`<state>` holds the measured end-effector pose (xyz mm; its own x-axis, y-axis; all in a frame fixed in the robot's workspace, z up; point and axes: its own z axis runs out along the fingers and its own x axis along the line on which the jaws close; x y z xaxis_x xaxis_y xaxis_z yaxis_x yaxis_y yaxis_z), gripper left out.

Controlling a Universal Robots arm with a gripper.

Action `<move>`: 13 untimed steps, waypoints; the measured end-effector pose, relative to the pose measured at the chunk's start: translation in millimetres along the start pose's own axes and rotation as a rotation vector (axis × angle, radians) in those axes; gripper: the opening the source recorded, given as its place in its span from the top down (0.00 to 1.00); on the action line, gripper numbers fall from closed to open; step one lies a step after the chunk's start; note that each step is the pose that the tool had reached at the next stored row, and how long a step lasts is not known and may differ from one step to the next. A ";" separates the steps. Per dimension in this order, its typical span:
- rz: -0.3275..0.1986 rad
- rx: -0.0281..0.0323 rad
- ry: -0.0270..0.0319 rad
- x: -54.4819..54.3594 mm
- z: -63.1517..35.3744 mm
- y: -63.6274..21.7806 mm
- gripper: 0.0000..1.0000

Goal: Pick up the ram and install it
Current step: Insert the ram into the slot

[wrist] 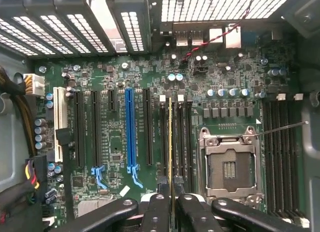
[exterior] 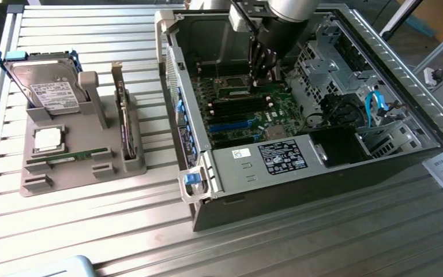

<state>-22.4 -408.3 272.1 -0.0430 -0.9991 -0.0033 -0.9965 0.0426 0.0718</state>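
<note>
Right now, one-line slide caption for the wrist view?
Gripper holds the thin green ram stick edge-on over dark slots on the green motherboard, beside the empty silver processor socket.

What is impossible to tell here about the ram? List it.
Wrist view: the ram, gripped by the gripper, is edge-on; its chips and whether it touches the motherboard cannot be told.
Exterior view: the arm hides the motherboard beneath it.
Exterior view: the hard drive label is too small to read.
</note>
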 end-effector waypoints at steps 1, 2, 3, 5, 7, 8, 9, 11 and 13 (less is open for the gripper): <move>0.000 0.0000 0.0001 0.0 6.2 -0.4 0.87; 0.001 0.0000 0.0003 0.0 8.1 -0.5 0.87; 0.001 0.0000 0.0003 0.1 10.9 -0.6 0.87; 0.001 0.0000 0.0003 0.1 17.4 -1.0 0.87; 0.001 0.0000 0.0004 0.1 23.4 -1.3 0.87; 0.001 0.0000 0.0003 0.1 24.8 -1.5 0.87; 0.001 0.0000 0.0003 0.1 27.3 -1.6 0.87; 0.001 0.0000 0.0003 0.1 29.5 -1.8 0.87; 0.001 0.0000 0.0003 0.1 31.2 -1.9 0.87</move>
<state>-22.7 -408.3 240.8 -0.0438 -0.9990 -0.0029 -0.9965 0.0435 0.0718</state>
